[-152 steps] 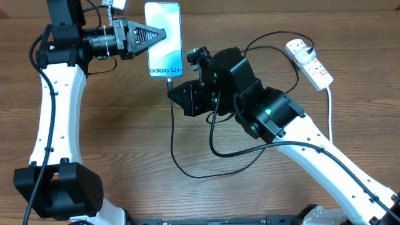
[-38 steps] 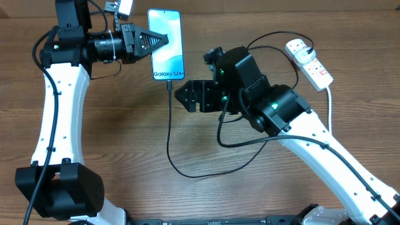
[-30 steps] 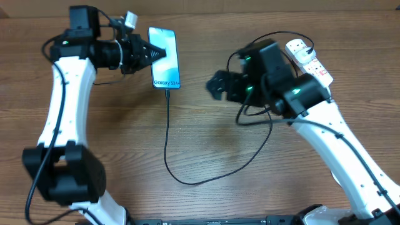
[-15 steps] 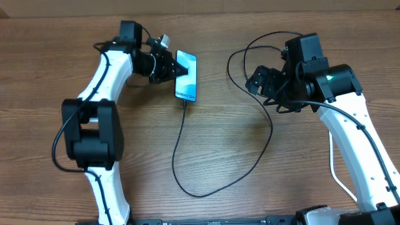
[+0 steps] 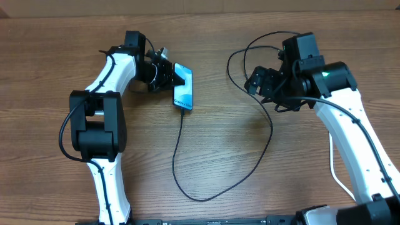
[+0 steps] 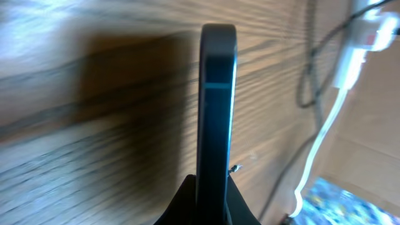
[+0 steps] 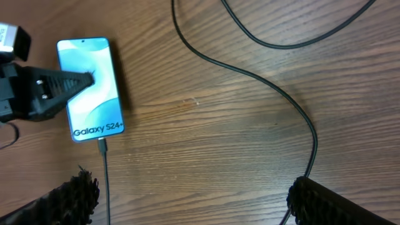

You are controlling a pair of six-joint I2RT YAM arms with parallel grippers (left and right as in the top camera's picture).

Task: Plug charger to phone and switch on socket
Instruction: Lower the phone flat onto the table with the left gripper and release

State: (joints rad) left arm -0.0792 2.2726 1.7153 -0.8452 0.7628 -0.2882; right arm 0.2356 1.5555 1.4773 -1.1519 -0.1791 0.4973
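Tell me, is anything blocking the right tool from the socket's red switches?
Hard to say. From overhead the right arm covers the socket, which shows only at the left wrist view's edge. The right tool points away from it, and the charger loops close beside that tool, so it might snag.

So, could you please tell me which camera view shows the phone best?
Right wrist: the phone lies face-on, with its text and the plugged-in charger clear. Overhead shows it small, partly under the left gripper; left wrist shows only its edge.
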